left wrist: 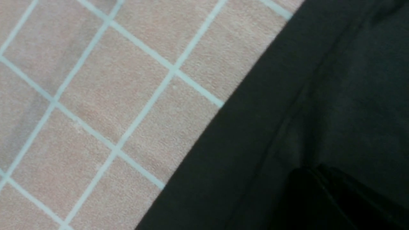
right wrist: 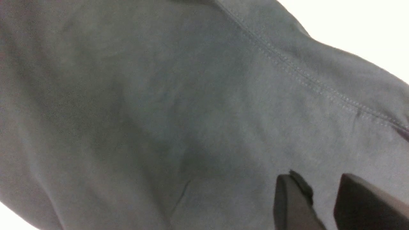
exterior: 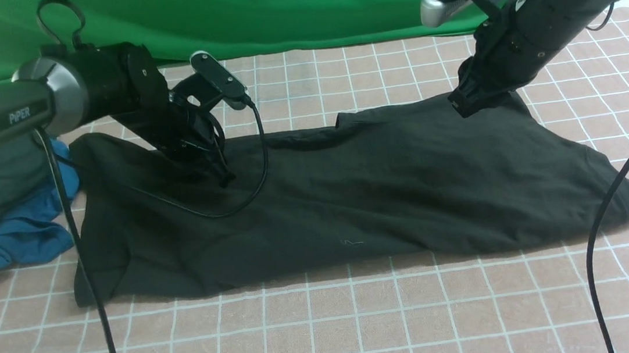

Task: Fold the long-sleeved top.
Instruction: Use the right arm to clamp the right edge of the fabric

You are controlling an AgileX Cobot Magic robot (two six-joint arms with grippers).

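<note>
Currently: long-sleeved top (exterior: 363, 195) spread flat across checked cloth (exterior: 330, 327), partly folded into a wide band. Left gripper (exterior: 219, 166) closed tight, pressing the top's far-left area; unclear whether any fabric is pinched. Right gripper (exterior: 467, 103) above the top's back part, right of centre, jaws slightly parted, fabric between fingers (right wrist: 292, 201) not confirmed. Risk: uneven lift, so the fold skews or slips. Blue garment (exterior: 23, 236) just left of the top, could snag.

- Left arm: enters from the frame's left edge, angled downward toward centre-left; left gripper (exterior: 225, 176) closed.
- Right arm: descends from the upper right corner; right gripper (exterior: 464, 106) with jaws slightly parted.
</note>
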